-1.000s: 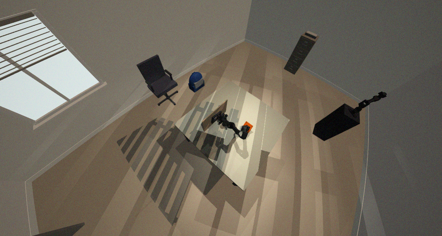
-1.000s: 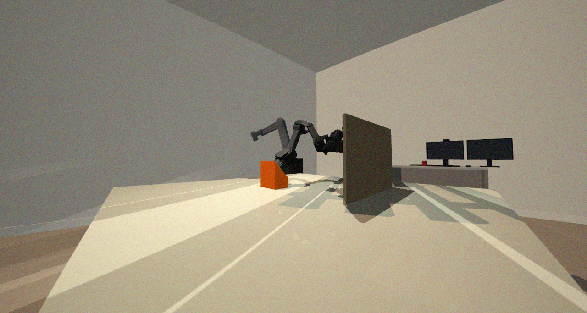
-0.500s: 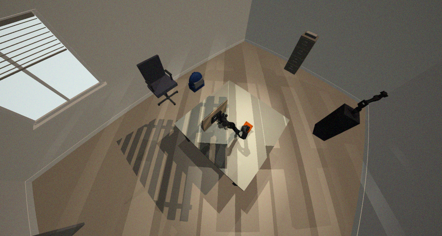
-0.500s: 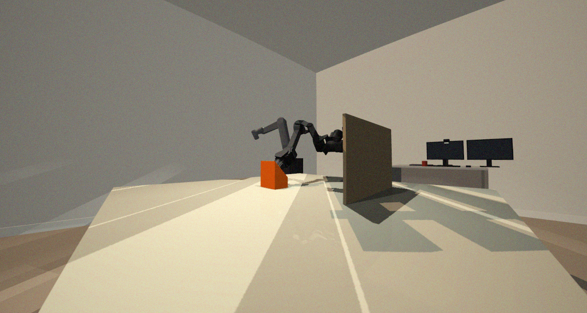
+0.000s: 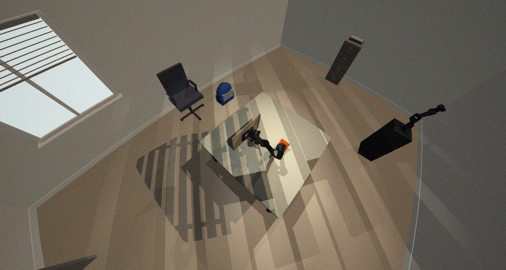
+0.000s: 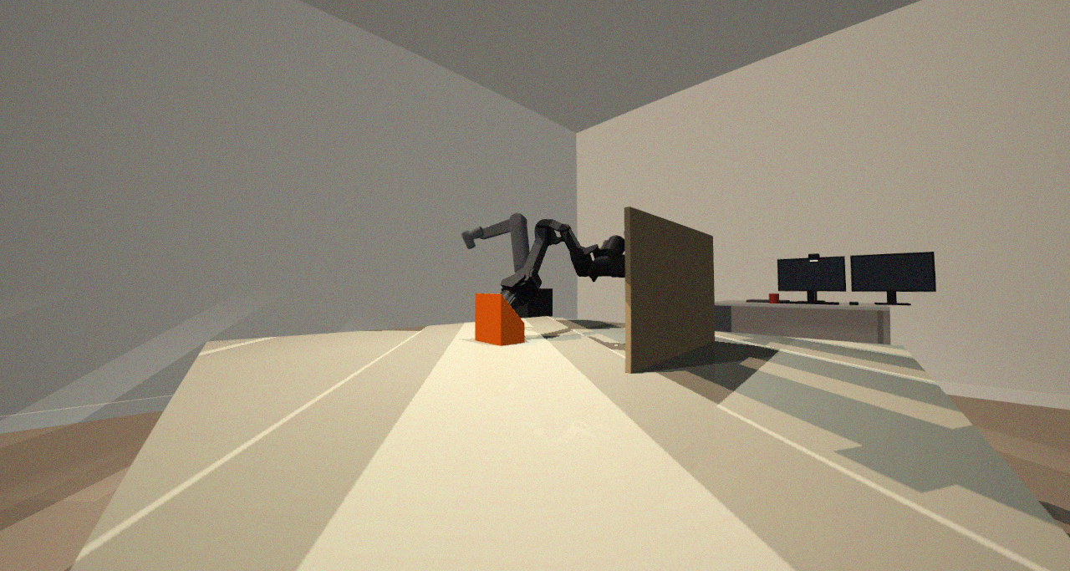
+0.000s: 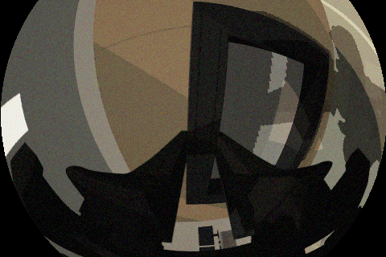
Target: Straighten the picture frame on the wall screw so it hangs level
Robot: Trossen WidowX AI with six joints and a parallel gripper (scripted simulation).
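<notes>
The black picture frame (image 7: 206, 68) (image 5: 244, 137) hangs on the near face of an upright tan board (image 7: 137, 128) (image 5: 235, 143) (image 6: 668, 298). Its grey glass shows patches of light in the wrist view. My gripper (image 7: 201, 136) (image 5: 248, 134) is shut on the frame's left side bar as the wrist view shows it, with one fingertip on each side, at the lower part of that bar. The fingers cover part of the frame. The board hides the frame and fingertips in the exterior view. The screw and the notched strip are hidden. The wide lens bends the edges, so I cannot tell the frame's tilt.
An orange block (image 5: 284, 143) (image 6: 490, 319) stands by the arm's base on the pale table (image 5: 300, 127) (image 6: 478, 485). A second arm on a black box (image 5: 384, 141), an office chair (image 5: 185, 95) and a blue backpack (image 5: 224, 91) stand away from the table.
</notes>
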